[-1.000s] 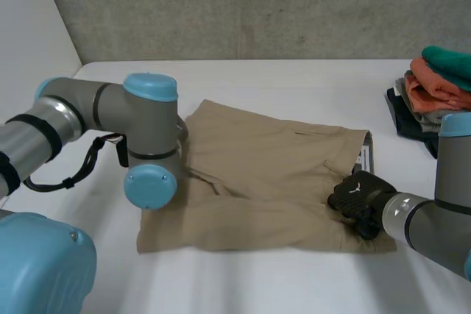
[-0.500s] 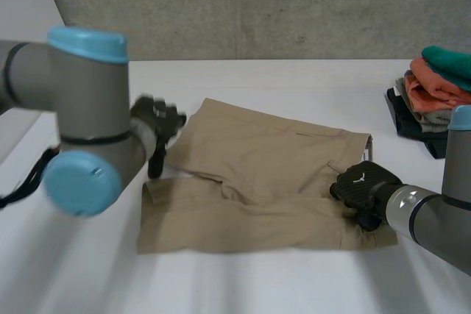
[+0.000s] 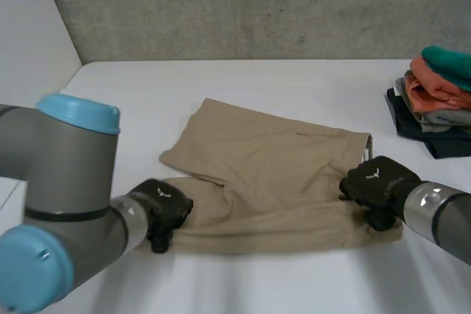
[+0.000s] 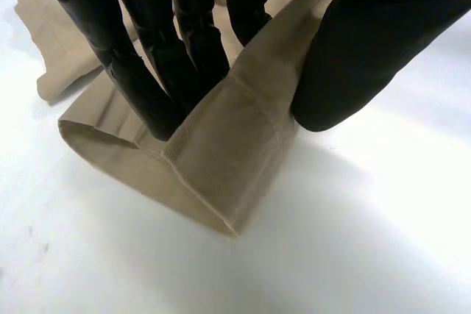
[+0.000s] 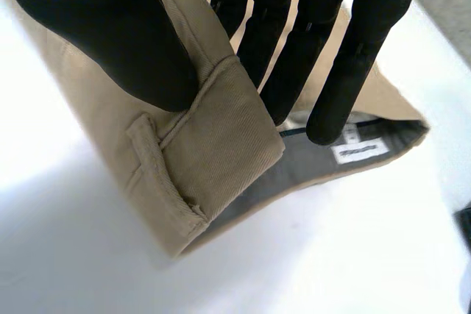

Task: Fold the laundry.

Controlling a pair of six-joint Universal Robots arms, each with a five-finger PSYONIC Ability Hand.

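Tan shorts point(image 3: 272, 174) lie flat on the white table point(image 3: 294, 86), waistband to the right, legs to the left. My left hand point(image 3: 162, 211) is at the near left corner; the left wrist view has its fingers point(image 4: 147, 56) and thumb point(image 4: 368, 56) pinching the leg hem point(image 4: 221, 159), which is lifted a little. My right hand point(image 3: 375, 182) is at the near right corner. There its thumb point(image 5: 103, 34) and fingers point(image 5: 294, 49) pinch the waistband point(image 5: 213, 152) by a belt loop, and a white label point(image 5: 358, 151) shows inside.
A stack of folded clothes point(image 3: 438, 101), green and orange on top, sits at the table's far right edge. A grey wall runs behind the table. Bare white table surrounds the shorts on the near and left sides.
My left arm swung from over the shorts' left side down to the near left corner, and its hand closed on the leg hem. The right hand shifted slightly right, keeping hold of the waistband.
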